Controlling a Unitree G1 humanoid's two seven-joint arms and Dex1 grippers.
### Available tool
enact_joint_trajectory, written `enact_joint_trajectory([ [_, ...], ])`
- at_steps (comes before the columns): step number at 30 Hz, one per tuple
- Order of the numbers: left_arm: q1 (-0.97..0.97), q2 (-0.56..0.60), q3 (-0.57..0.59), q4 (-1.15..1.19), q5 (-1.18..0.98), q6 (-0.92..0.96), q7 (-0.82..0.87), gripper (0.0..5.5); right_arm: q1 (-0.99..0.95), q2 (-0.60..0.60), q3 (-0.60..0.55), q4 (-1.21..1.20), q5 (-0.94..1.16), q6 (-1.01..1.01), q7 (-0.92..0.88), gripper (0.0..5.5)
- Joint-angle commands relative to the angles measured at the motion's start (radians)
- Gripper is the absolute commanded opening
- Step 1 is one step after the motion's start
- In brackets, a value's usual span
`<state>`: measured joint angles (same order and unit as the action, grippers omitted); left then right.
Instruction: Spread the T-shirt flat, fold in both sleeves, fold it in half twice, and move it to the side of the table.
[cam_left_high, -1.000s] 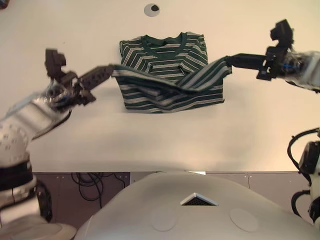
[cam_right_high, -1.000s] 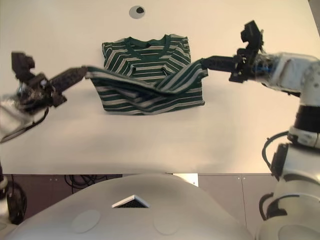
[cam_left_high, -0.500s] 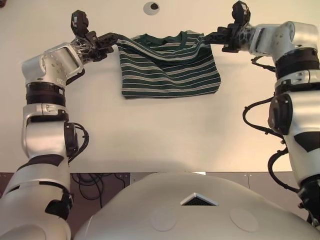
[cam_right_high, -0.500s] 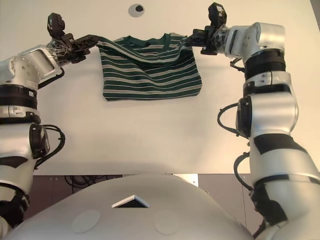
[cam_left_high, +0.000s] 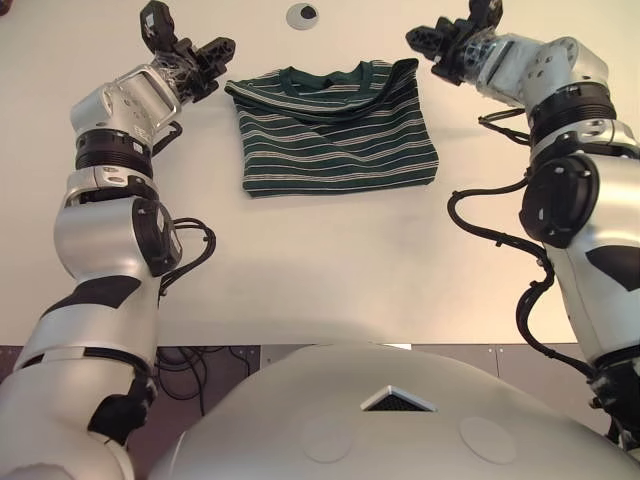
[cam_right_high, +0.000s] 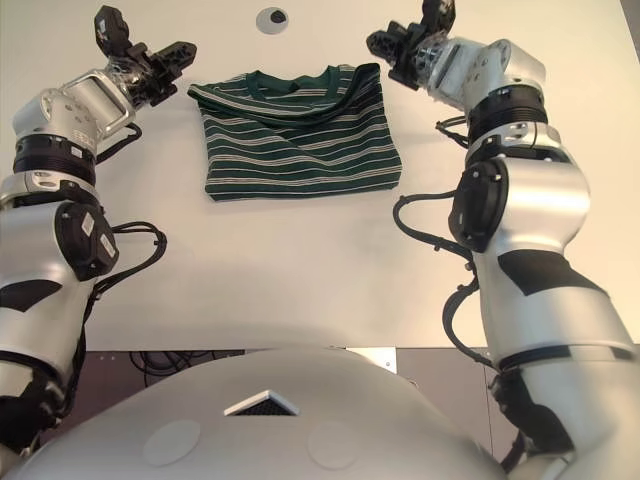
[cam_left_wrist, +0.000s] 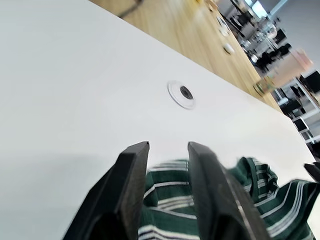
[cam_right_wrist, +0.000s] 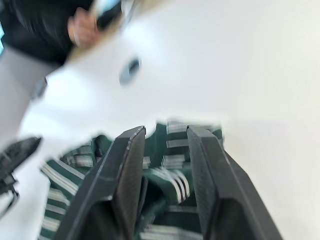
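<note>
The T-shirt (cam_right_wrist: 65, 172) is blurred and partly hidden behind the right claw (cam_right_wrist: 167, 131).

The T-shirt (cam_left_high: 338, 140) is striped knit cloth, lying on a smooth, matt table (cam_left_high: 330, 260).

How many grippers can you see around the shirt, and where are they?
2. The left gripper is open beside the far left corner of the T-shirt. The right gripper is open beside its far right corner.
</note>
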<state>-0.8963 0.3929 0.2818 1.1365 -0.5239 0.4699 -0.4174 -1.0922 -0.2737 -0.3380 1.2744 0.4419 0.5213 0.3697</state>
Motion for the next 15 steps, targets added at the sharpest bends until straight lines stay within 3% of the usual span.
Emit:
enact_joint_trajectory([
  [1,-0.067,0.006,0.089,0.064,0.005,-0.140,0.143,1.38,-0.058,0.032,-0.116,0.019,0.054,-0.144,-0.139,1.44],
  [3,-0.067,0.012,0.075,0.059,0.050,-0.198,0.151,1.38,-0.060,0.032,-0.091,0.014,0.008,-0.182,-0.121,1.44],
  [6,-0.029,0.005,0.011,-0.070,0.096,-0.203,-0.002,1.38,-0.020,0.020,0.115,-0.063,-0.165,-0.267,0.183,1.44],
  [8,0.080,-0.004,-0.067,-0.314,0.090,-0.129,-0.129,1.38,0.058,-0.010,0.223,-0.187,-0.212,-0.287,0.431,1.44],
  [11,0.329,0.013,-0.178,-0.841,-0.010,0.065,-0.231,1.38,0.186,-0.072,0.299,-0.423,-0.167,-0.157,0.702,1.44],
  [15,0.536,0.057,-0.304,-1.153,-0.032,0.175,-0.286,1.38,0.325,-0.165,0.410,-0.671,-0.154,-0.021,0.919,1.44],
])
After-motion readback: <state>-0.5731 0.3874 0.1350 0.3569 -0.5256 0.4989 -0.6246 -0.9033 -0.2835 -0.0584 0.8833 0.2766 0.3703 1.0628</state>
